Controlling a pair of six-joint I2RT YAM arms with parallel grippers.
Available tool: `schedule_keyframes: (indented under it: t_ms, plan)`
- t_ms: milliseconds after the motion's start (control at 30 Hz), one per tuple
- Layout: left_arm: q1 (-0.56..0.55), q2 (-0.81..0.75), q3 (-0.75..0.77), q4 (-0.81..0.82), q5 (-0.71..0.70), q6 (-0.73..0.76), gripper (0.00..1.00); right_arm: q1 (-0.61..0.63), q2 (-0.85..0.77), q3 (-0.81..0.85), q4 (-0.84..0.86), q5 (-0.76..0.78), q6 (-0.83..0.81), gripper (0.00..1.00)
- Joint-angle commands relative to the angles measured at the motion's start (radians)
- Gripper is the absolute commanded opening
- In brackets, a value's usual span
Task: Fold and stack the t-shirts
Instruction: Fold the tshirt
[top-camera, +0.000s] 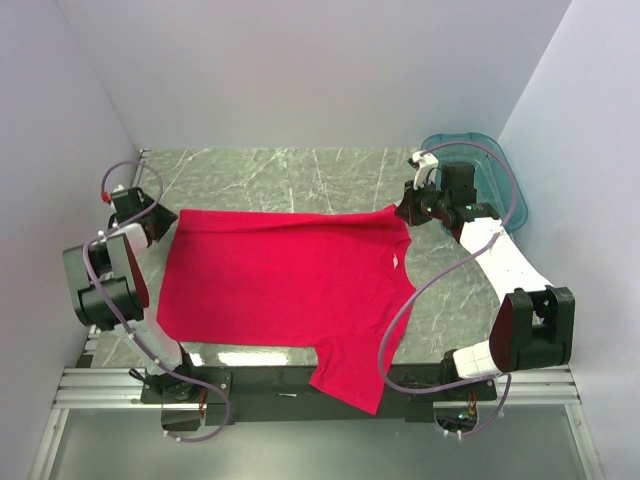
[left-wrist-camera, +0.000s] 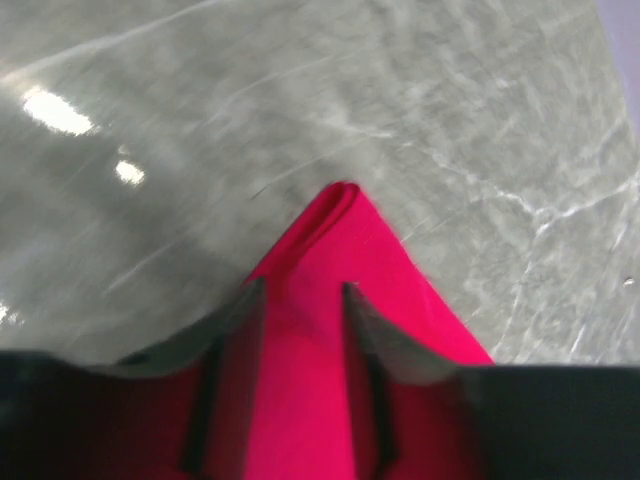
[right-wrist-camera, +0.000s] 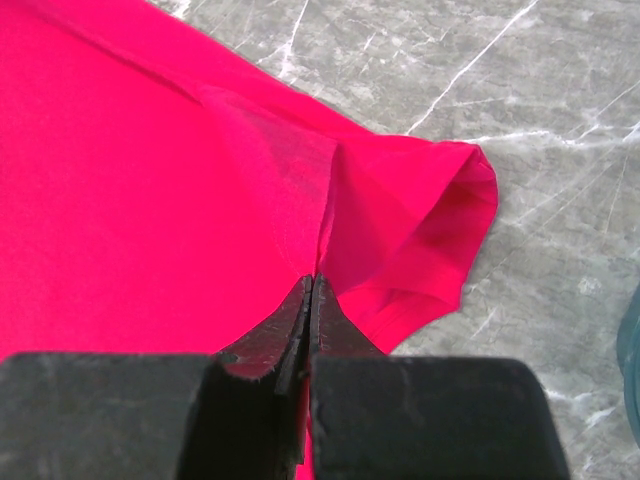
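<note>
The red t-shirt (top-camera: 280, 280) lies spread on the grey marble table (top-camera: 300, 175), its white neck label (top-camera: 399, 262) towards the right. One sleeve (top-camera: 350, 380) hangs over the near table edge. My left gripper (top-camera: 165, 222) is at the shirt's far left corner. In the left wrist view its fingers stand apart (left-wrist-camera: 300, 290), with the flat red corner (left-wrist-camera: 335, 225) lying between and under them. My right gripper (top-camera: 405, 212) is at the far right corner, shut (right-wrist-camera: 312, 280) on a pinched fold of the shirt beside the sleeve opening (right-wrist-camera: 450, 230).
A teal plastic bin (top-camera: 480, 160) stands at the far right corner behind the right arm; its edge shows in the right wrist view (right-wrist-camera: 630, 350). White walls close in the table on three sides. A metal rail (top-camera: 300, 385) runs along the near edge.
</note>
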Motion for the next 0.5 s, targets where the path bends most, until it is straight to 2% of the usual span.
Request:
schedule_keyframes:
  t_ms: [0,133,267,467]
  plan:
    - [0.027,-0.129,-0.058,0.011,-0.047,-0.03,0.54,0.004,-0.014,-0.006,0.014,0.0,-0.012,0.0]
    - [0.056,-0.228,-0.104,0.033,-0.029,-0.05,0.58,0.004,0.004,-0.001,0.005,-0.007,-0.012,0.0]
    - [0.068,-0.369,-0.156,0.065,-0.013,-0.096,0.59,0.004,0.013,-0.001,-0.004,-0.014,-0.013,0.0]
    - [0.07,-0.501,-0.242,0.065,0.037,-0.113,0.6,0.004,0.009,-0.015,-0.024,-0.02,-0.032,0.0]
